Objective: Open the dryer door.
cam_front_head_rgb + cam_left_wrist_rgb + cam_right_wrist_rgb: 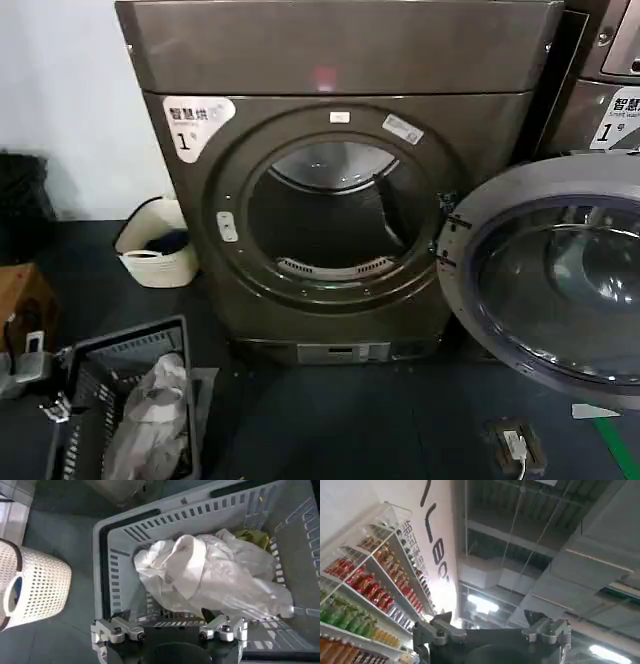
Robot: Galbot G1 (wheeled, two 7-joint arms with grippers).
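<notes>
The dryer door [470, 215] stands wide open. It has swung out to the right of the grey-bronze machine [340, 50], with its grey inner face and dark glass turned toward me. The round drum opening [330, 215] is uncovered and looks dark inside. My left gripper [171, 630] is open with nothing between its fingers. It hovers over a grey laundry basket [107, 580], far from the door. My right gripper [490, 630] is also open and holds nothing. It points up at the ceiling [545, 535].
The grey basket [75, 365] with a white cloth [150, 410] sits on the floor at front left. A white perforated basket [160, 262] stands beside the dryer. Another machine [610, 80] is at the right. A small device [515, 445] lies on the floor. Store shelves [365, 580] hold bottles.
</notes>
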